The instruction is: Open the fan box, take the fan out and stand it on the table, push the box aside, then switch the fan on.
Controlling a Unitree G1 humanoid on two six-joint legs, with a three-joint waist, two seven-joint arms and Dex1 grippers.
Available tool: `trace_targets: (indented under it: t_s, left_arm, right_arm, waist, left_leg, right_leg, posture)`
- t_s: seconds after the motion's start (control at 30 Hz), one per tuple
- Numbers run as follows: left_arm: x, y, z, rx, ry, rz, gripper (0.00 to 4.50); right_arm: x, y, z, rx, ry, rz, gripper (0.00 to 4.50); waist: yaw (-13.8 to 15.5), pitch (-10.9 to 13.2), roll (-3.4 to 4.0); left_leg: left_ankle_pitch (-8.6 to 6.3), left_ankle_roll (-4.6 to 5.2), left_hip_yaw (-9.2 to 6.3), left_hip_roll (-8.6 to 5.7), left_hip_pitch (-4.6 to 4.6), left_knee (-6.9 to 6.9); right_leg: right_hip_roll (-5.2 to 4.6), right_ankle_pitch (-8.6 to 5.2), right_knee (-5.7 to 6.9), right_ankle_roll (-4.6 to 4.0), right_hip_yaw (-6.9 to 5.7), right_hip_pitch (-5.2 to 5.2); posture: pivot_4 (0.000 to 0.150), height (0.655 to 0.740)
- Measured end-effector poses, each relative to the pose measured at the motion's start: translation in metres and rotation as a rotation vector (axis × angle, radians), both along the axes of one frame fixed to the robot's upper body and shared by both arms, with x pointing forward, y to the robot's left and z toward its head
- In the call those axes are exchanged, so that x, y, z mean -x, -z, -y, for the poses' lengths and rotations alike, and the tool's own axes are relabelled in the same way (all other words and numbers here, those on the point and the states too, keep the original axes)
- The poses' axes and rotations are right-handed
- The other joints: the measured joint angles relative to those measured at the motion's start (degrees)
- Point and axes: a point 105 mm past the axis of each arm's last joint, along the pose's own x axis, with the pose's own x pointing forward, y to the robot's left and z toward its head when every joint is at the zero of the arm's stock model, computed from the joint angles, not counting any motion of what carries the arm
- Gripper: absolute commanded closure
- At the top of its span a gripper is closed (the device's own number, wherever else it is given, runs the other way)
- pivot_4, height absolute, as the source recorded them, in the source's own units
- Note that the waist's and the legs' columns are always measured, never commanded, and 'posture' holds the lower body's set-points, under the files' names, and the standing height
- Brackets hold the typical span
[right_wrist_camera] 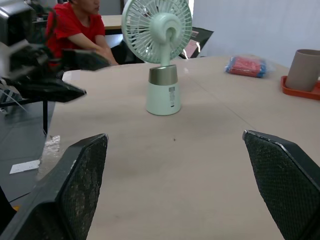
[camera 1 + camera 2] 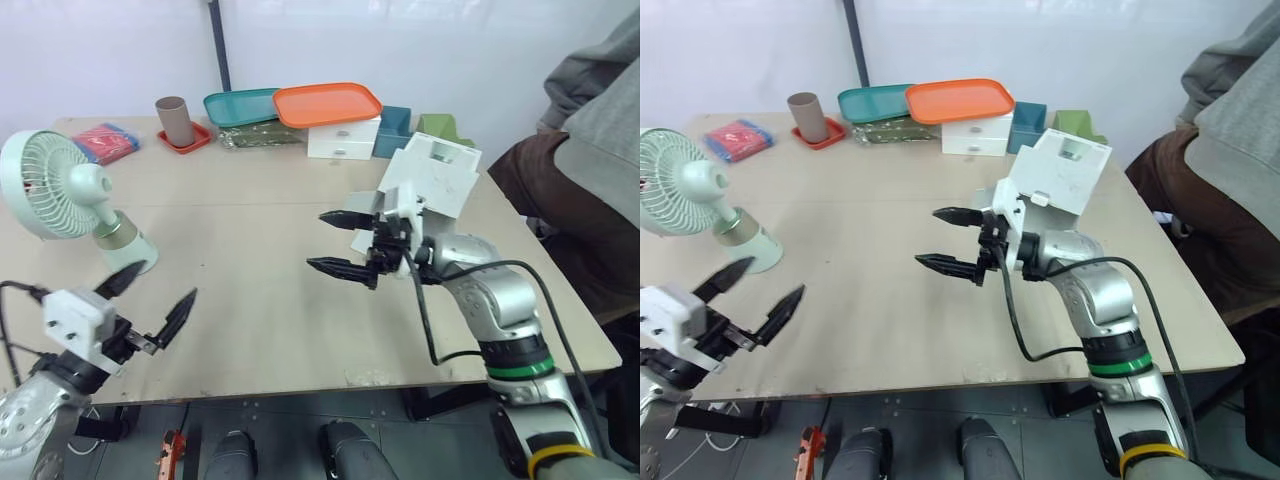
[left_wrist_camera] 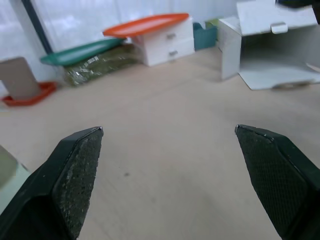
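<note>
On the table's [image 2: 250, 300] left side: fan [image 2: 60, 190] is out of the box and standing upright on its base, with its rear housing facing the right gripper.

Left gripper [image 2: 166, 281]: fingers spread wide, nothing held. It hovers near the fan's base, on the robot's side and slightly to the right of it, not touching.

Right gripper [image 2: 316, 240]: also spread wide and empty. It sits above mid-table with fingers pointing left toward the fan, well apart from it.

Box [image 2: 435, 175]: white, open with flaps out, on the table's right side just behind the right gripper's wrist. Can't tell whether the two touch. The left wrist view shows it lying on its side with one flap flat on the table.

Back edge clutter:
- orange tray [image 2: 327, 103] on a white drawer unit [image 2: 343, 138]
- teal tray [image 2: 240, 105]
- brown cup [image 2: 176, 120]
- red packet [image 2: 105, 142]

A person [image 2: 590, 150] is seated at the table's right edge.
</note>
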Motion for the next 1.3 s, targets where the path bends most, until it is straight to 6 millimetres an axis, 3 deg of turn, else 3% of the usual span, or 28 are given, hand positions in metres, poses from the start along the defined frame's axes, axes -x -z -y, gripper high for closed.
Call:
trace_targets:
  t_s: [0.2, 0.37, 0.43, 0.7, 0.83, 0.97, 1.3]
  left_arm:
    - [0.009, -0.027, -0.046, 0.068, -0.354, 0.138, 0.0]
    - [0.01, -0.037, -0.068, 0.133, -0.481, 0.185, 0.0]
    - [0.006, -0.051, -0.079, 0.184, -0.499, 0.237, 0.0]
    - [-0.01, -0.045, -0.092, 0.323, -0.474, 0.157, 0.0]
    - [-0.029, -0.057, -0.103, 0.312, -0.455, 0.147, 0.0]
    - [-0.037, -0.054, -0.109, 0.323, -0.46, 0.115, 0.0]
    - [-0.054, -0.04, -0.107, 0.307, -0.435, 0.027, 0.0]
  right_arm:
    - [-0.014, 0.007, -0.013, 0.026, -0.017, -0.004, 0.08]
    - [-0.018, 0.014, -0.015, 0.051, -0.01, -0.003, 0.08]
    - [-0.018, 0.015, -0.015, 0.059, -0.012, 0.006, 0.08]
    - [-0.02, 0.018, -0.012, 0.091, 0.013, 0.018, 0.08]
    - [-0.023, 0.021, -0.007, 0.12, 0.058, 0.028, 0.08]
    - [-0.022, 0.026, -0.003, 0.129, 0.074, 0.023, 0.08]
    - [-0.022, 0.027, -0.002, 0.129, 0.094, 0.027, 0.08]
  waist:
    - [-0.1, 0.0, 0.0]
    - [0.1, 0.0, 0.0]
    - [0.2, 0.0, -0.02]
    - [0.1, 0.0, -0.02]
    - [0.2, 0.0, -0.02]
    - [0.2, 0.0, -0.02]
    - [0.2, 0.0, -0.02]
  left_leg:
    - [0.02, 0.03, -0.07, 0.0, 0.06, 0.01]
    - [0.02, 0.03, -0.08, -0.02, 0.0, 0.04]
    - [0.02, 0.02, -0.1, -0.01, -0.01, 0.05]
    - [0.02, 0.02, -0.12, -0.01, -0.02, 0.05]
    - [0.04, -0.01, -0.15, -0.02, -0.02, 0.06]
    - [0.01, -0.05, -0.11, -0.02, -0.04, 0.05]
    - [0.01, -0.07, -0.14, -0.01, -0.04, -0.04]
  right_leg:
    - [0.06, 0.05, 0.02, -0.04, -0.02, 0.04]
    - [0.04, 0.03, 0.02, 0.01, -0.01, 0.04]
    - [0.05, 0.03, 0.01, 0.01, -0.02, 0.04]
    - [0.07, 0.05, 0.03, 0.03, -0.03, 0.02]
    - [0.06, 0.07, 0.03, 0.02, -0.06, 0.04]
    - [0.04, 0.05, 0.01, 0.09, -0.04, 0.03]
    - [0.06, 0.12, 0.02, 0.2, -0.07, -0.02]
  posture:
    - [0.15, 0.74]
    - [0.15, 0.74]
    - [0.15, 0.74]
    - [0.15, 0.74]
    - [0.15, 0.74]
    - [0.15, 0.74]
    - [0.15, 0.74]
